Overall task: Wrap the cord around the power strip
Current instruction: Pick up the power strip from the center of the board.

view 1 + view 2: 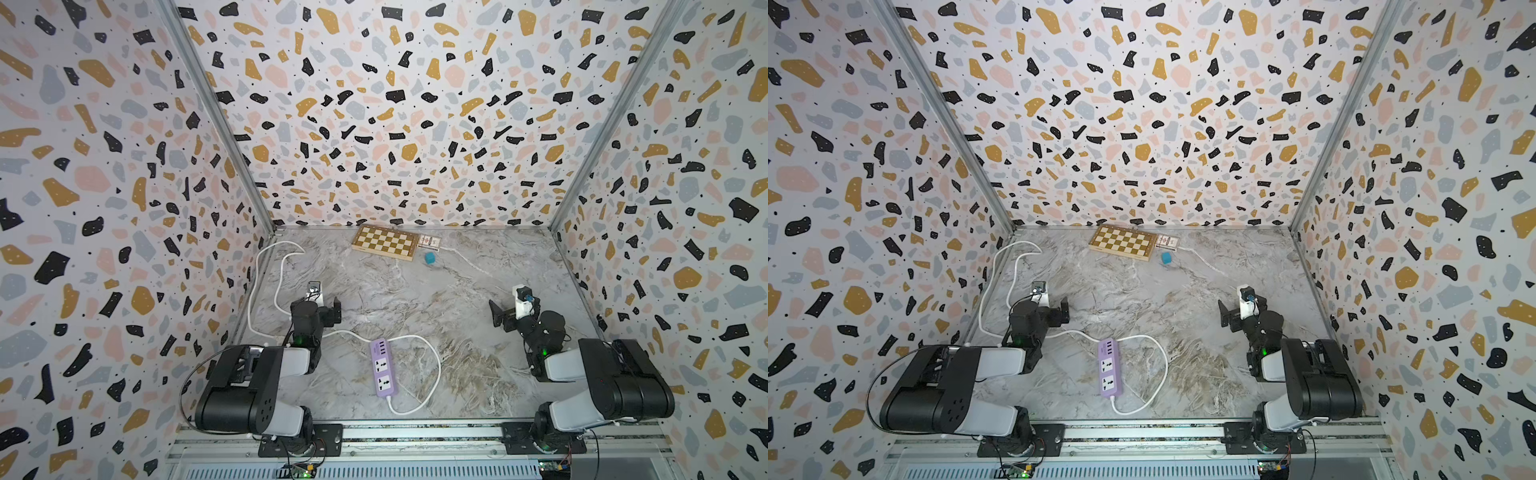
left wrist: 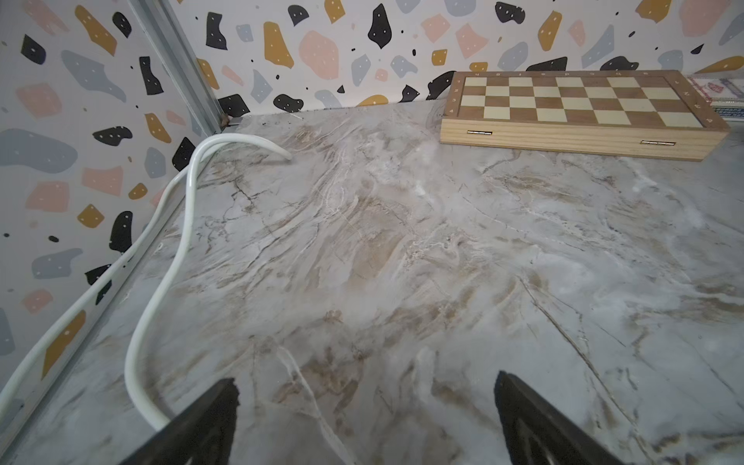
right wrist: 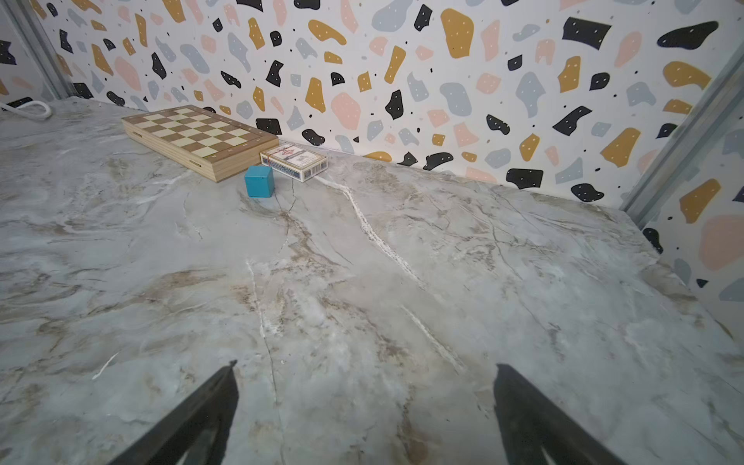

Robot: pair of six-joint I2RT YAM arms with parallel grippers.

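Note:
The lilac power strip (image 1: 382,368) (image 1: 1110,368) lies flat near the table's front middle, sockets up. Its white cord (image 1: 436,365) (image 1: 1165,368) leaves the near end and loops right. It then passes by the strip's far end and runs left under my left arm. From there it snakes along the left wall to the far corner (image 2: 161,282) (image 3: 36,108). My left gripper (image 1: 320,302) (image 2: 366,382) hovers open left of the strip, with the cord beside one finger. My right gripper (image 1: 513,309) (image 3: 364,366) is open over bare table, well right of the strip.
A folded chessboard (image 1: 386,242) (image 3: 193,137), a card box (image 1: 429,241) (image 3: 294,161) and a small blue cube (image 1: 430,258) (image 3: 259,181) sit by the back wall. Patterned walls close in three sides. A metal rail (image 1: 415,432) runs along the front.

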